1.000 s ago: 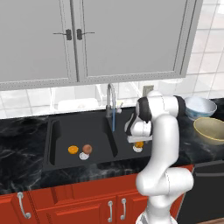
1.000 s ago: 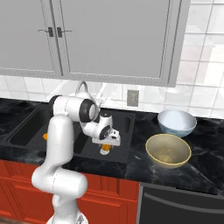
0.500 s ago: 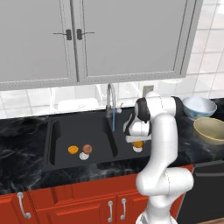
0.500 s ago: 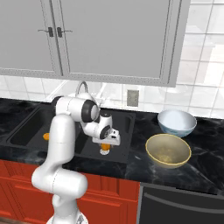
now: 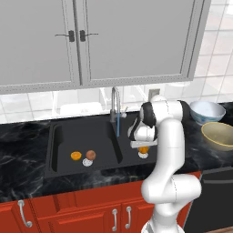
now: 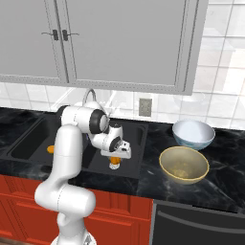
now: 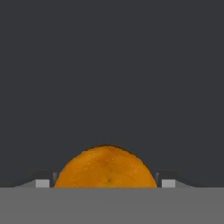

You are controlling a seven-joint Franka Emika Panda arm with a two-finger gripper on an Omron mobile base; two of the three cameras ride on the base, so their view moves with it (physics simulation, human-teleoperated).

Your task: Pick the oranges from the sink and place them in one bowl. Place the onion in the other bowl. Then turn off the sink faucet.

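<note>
The sink (image 5: pixel 63 136) is a matte black double basin set in glossy black marbled counter (image 5: pixel 22 173), with a slim silver gooseneck faucet (image 5: pixel 115 107) arching over the divider. In the left basin, centre-left of the left base view, a bright orange (image 5: pixel 76 155) lies beside the duller reddish-brown onion (image 5: pixel 91 154), by a pale round drain (image 5: pixel 87 162). At the right edge sit a glossy pale blue-white bowl (image 5: pixel 207 110) and a wide shallow yellow-tan bowl (image 5: pixel 220 134).

The gripper (image 5: pixel 143 149) reaches down into the right basin over the second orange (image 7: pixel 105 168), a dimpled round fruit at the bottom centre of the hand view. The finger tips (image 7: pixel 168 183) flank it closely; whether they press it cannot be told.

No writing is legible.
</note>
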